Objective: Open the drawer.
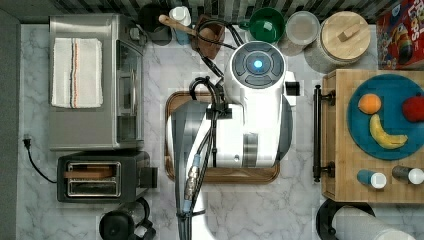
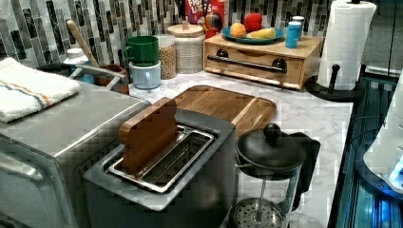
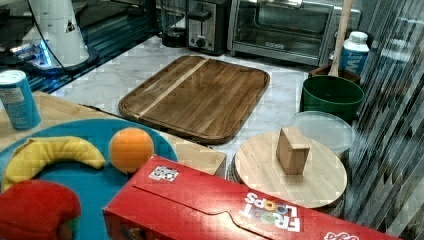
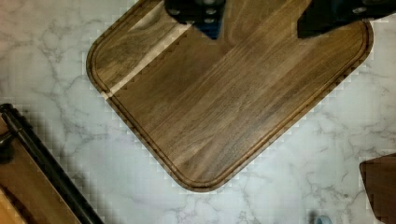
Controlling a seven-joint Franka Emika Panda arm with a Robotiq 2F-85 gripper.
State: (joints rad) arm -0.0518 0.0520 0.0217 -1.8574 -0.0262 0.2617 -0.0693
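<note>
My gripper (image 4: 259,21) hangs above the walnut tray (image 4: 224,98), fingers apart, holding nothing. In the top view, at 3 o'clock from the tray on the table (image 1: 240,210), the drawer (image 2: 254,64) sits closed.

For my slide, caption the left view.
Closed wooden drawer with black bar handle under a fruit plate, beyond the walnut tray and toaster.
</note>
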